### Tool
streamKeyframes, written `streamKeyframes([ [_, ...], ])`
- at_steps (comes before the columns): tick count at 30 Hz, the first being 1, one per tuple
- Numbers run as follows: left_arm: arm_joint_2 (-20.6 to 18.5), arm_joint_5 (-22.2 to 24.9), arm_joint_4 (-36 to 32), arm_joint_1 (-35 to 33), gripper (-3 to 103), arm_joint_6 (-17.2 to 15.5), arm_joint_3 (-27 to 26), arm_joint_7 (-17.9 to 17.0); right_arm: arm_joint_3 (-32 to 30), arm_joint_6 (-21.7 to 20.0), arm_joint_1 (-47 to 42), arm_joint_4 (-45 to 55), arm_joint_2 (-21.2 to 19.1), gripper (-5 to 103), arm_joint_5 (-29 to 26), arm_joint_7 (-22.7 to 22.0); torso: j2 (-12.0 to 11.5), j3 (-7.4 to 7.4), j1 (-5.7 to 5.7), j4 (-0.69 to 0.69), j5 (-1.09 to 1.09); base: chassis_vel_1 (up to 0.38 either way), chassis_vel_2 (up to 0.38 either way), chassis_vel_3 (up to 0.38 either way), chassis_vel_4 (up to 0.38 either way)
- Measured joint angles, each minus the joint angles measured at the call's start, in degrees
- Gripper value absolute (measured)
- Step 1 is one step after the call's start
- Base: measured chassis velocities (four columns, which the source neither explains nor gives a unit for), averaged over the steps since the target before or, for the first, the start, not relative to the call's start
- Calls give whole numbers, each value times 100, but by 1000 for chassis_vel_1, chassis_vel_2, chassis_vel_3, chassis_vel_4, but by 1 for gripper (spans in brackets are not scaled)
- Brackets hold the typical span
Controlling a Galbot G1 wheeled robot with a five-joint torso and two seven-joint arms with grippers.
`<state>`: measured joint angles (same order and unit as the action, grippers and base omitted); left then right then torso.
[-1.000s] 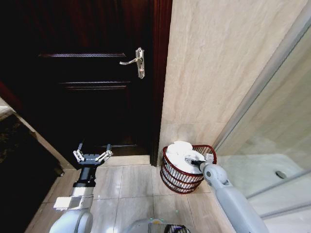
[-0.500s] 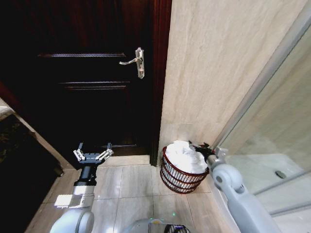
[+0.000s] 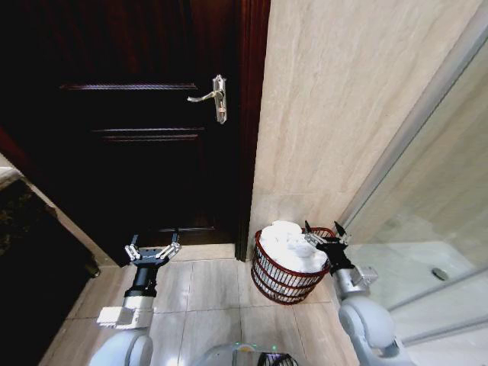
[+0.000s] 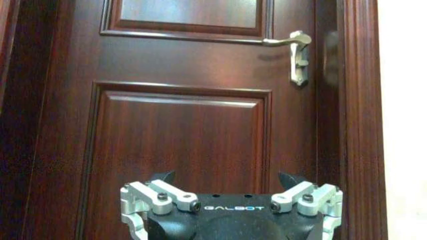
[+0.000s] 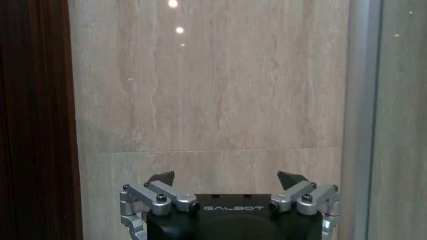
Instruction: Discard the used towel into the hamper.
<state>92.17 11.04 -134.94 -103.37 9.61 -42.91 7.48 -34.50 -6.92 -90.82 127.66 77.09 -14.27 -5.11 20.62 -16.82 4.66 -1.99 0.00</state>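
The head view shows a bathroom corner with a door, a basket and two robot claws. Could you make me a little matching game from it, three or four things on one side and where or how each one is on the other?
Things:
1. white towel
2. hamper
3. right gripper
4. left gripper

Places or states:
A. open, held low in front of the dark wooden door
B. lying heaped inside the basket
C. on the tiled floor at the foot of the beige wall, beside the door frame
D. open and empty, above the basket's far right rim

Pairs: 1-B, 2-C, 3-D, 4-A
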Motion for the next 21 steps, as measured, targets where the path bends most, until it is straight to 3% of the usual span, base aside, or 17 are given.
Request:
streamKeyframes([
  [6, -14, 144, -1, -54, 100, -197, -23, 115, -55, 11, -120, 112, 259, 100, 138, 51, 0, 0, 0, -1, -1, 0, 0, 0, 0],
  [12, -590, 897, 72, -15, 100, -492, -97, 539, -54, 45, -304, 236, 461, 100, 328, 103, 0, 0, 0, 0, 0, 0, 0, 0, 0],
  [16, -997, 1187, 163, 76, 100, -623, -56, 526, -50, 88, -421, 349, 590, 100, 394, 129, 0, 0, 0, 0, -1, 0, 0, 0, 0],
  [21, -1038, 1187, 175, 172, 100, -784, 17, 385, -44, 88, -515, 511, 744, 100, 453, 127, 0, 0, 0, 0, -1, 0, 0, 0, 0],
])
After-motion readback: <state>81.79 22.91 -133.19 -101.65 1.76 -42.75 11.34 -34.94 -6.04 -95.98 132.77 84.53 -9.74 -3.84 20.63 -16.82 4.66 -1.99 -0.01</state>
